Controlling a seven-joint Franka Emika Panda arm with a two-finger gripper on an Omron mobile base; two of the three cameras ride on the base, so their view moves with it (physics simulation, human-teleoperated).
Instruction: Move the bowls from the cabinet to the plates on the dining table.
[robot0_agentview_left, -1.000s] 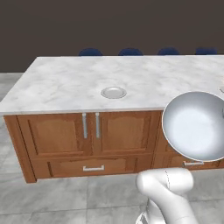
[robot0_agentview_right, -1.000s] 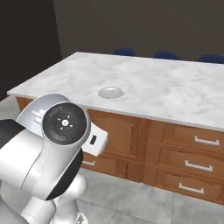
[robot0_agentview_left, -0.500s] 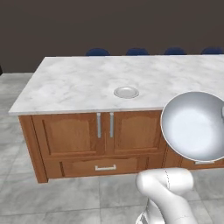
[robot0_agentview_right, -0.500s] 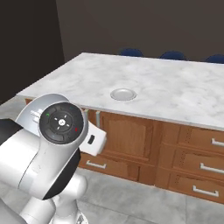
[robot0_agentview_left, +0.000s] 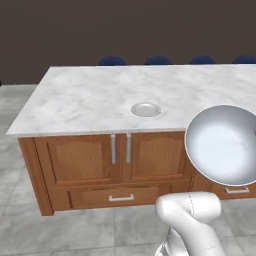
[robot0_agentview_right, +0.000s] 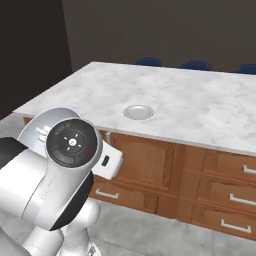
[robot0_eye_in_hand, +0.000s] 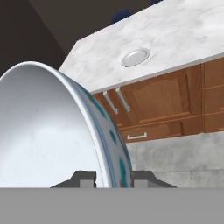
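Hand view: your gripper is clamped on the white bowl's rim, bowl tilted on edge | beyond it, the table with wooden doors below | one bare plate lies on the marble | blue chairs behind.

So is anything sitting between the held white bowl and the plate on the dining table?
Nothing visible does. The plate lies bare on the dining table, and the marble around it carries nothing, while the gripper holds the white bowl short of the table's edge.
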